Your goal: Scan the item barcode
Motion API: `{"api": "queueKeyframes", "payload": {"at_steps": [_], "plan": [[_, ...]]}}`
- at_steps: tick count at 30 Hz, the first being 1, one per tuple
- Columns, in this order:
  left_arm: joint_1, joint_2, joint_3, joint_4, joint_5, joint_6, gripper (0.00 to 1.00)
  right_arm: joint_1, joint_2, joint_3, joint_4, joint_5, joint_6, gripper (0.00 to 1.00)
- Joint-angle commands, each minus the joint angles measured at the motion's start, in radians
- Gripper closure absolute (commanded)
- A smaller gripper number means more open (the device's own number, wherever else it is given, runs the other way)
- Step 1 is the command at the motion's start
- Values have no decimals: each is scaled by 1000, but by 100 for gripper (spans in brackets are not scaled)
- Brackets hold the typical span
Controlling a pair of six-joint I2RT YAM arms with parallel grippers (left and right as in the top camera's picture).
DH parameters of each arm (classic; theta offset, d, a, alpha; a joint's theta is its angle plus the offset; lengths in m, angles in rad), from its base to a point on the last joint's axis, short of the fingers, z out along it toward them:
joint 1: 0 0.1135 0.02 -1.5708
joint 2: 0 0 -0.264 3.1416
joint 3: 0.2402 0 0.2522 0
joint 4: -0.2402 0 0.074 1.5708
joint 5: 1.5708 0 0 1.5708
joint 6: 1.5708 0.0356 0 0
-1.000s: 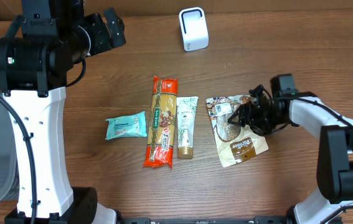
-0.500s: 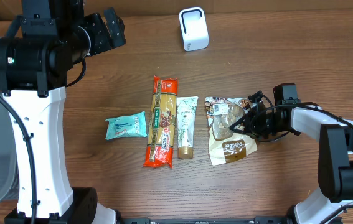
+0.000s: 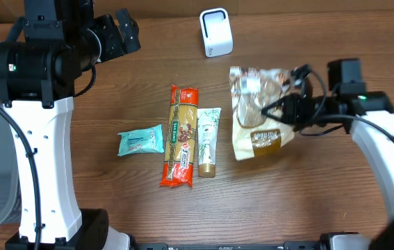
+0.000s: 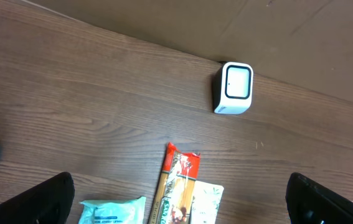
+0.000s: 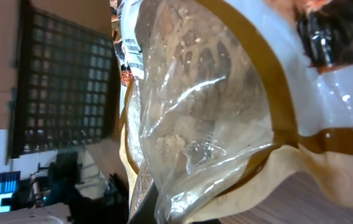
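Both right fingers (image 3: pixel 288 110) tight on right edge of snack bag (image 3: pixel 256 104)

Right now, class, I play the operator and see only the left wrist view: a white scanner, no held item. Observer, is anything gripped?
Observer: Yes, overhead the right claw is shut on the snack bag.
Operator: Where is it from the scanner?
Observer: Right of the scanner and nearer the robot, not touching it.
Operator: Does a label show?
Observer: A white label faces up near the bag's far end; its print is too small to read.
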Motion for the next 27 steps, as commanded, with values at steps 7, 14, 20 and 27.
{"api": "queueKeyframes", "payload": {"at_steps": [7, 14, 20, 27], "plan": [[3, 8, 6, 4, -10, -18, 1, 8, -169, 98, -16, 39, 163, 96], [3, 8, 6, 4, -10, -18, 0, 99, -29, 385, -247, 338, 160, 96], [3, 8, 6, 4, -10, -18, 1, 208, 253, 803, -439, 712, 119, 96], [3, 8, 6, 4, -10, -18, 0, 326, 515, 912, -256, 1343, -28, 96]]}}
